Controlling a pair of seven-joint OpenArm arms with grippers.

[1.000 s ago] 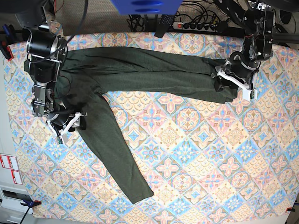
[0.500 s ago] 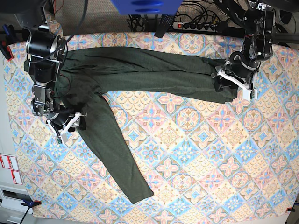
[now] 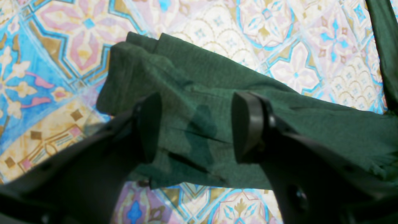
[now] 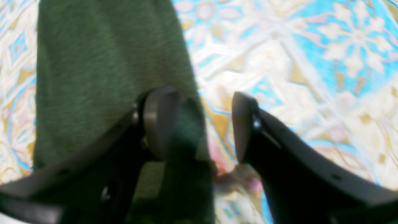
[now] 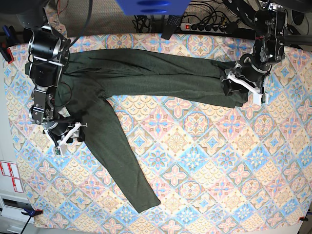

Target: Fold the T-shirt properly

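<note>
The dark olive-green T-shirt (image 5: 126,73) lies spread on the patterned tablecloth (image 5: 204,161). Its body is at the left, one long sleeve runs right and the other runs down to the front. My left gripper (image 5: 236,92) is open over the end of the right-hand sleeve. In the left wrist view its fingers (image 3: 149,127) straddle the bunched cuff (image 3: 192,77), and the gripper (image 3: 199,127) holds nothing. My right gripper (image 5: 73,132) is open at the shirt's left edge. In the right wrist view the gripper (image 4: 202,124) spans the edge of the fabric (image 4: 102,77), one finger over cloth and one over the tablecloth.
A power strip (image 5: 209,27) and cables lie behind the table's back edge. A blue object (image 5: 151,6) hangs at the top. A clamp (image 5: 29,210) grips the front left corner. Red-and-white labels (image 5: 9,175) sit past the left edge.
My right gripper has shifted a little to the left and toward the front, off the fabric toward the shirt's edge. The left arm and the shirt have not moved.
</note>
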